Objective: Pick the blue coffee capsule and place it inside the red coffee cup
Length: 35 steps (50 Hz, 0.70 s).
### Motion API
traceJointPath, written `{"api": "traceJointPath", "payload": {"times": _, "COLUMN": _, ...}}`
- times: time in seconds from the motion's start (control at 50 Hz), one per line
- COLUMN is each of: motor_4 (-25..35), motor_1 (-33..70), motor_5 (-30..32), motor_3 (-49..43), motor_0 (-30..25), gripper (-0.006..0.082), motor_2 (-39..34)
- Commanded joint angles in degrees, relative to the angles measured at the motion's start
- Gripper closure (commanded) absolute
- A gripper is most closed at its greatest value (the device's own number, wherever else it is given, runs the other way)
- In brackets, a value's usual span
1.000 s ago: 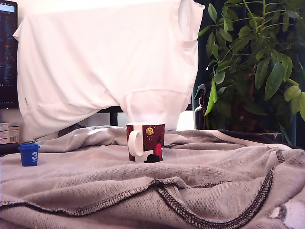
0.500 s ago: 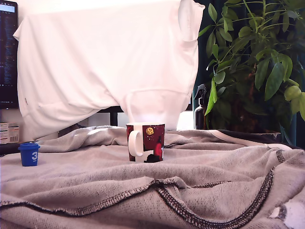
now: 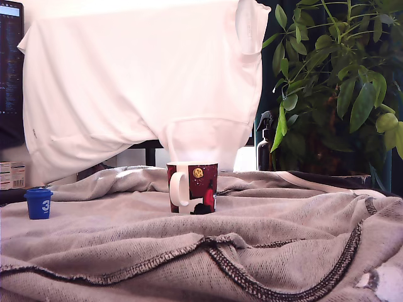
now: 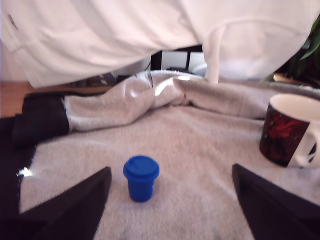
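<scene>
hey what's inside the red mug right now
Nothing visible. The wrist view shows only the white upper inside wall of the red coffee cup; its bottom is hidden by the rim. The blue coffee capsule stands outside, on the grey cloth.

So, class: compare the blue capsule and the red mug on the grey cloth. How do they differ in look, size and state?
The blue coffee capsule is plain blue with a white number; the red coffee cup is dark red with printed figures and a yellow circle. The capsule is much shorter than the cup. The cup has a white handle; the capsule has none. The capsule's top is closed, the cup's mouth is open. Both stand upright on the grey cloth, apart.
</scene>
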Motion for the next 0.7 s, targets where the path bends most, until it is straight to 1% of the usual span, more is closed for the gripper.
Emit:
{"api": "traceJointPath", "payload": {"times": 0.0, "motor_4": 0.1, "motor_1": 4.6, "motor_5": 0.9, "motor_3": 3.8, "motor_0": -0.2, "gripper": -0.0018, "motor_2": -1.8}}
{"api": "traceJointPath", "payload": {"times": 0.12, "motor_4": 0.1, "motor_1": 13.1, "motor_5": 0.9, "motor_3": 9.6, "motor_0": -0.2, "gripper": -0.0018, "motor_2": -0.9}}
{"api": "traceJointPath", "payload": {"times": 0.24, "motor_4": 0.1, "motor_1": 20.7, "motor_5": 2.0, "motor_3": 13.5, "motor_0": -0.2, "gripper": -0.0018, "motor_2": 1.4}}
{"api": "traceJointPath", "payload": {"times": 0.42, "motor_4": 0.4, "motor_1": 29.6, "motor_5": 3.0, "motor_3": 14.9, "motor_0": -0.2, "gripper": -0.0018, "motor_2": 5.7}}
{"api": "traceJointPath", "payload": {"times": 0.54, "motor_4": 0.7, "motor_1": 33.7, "motor_5": 3.5, "motor_3": 16.9, "motor_0": -0.2, "gripper": -0.0018, "motor_2": 8.1}}
{"api": "traceJointPath", "payload": {"times": 0.68, "motor_4": 0.8, "motor_1": 37.5, "motor_5": 4.1, "motor_3": 16.9, "motor_0": -0.1, "gripper": -0.0018, "motor_2": 11.1}}
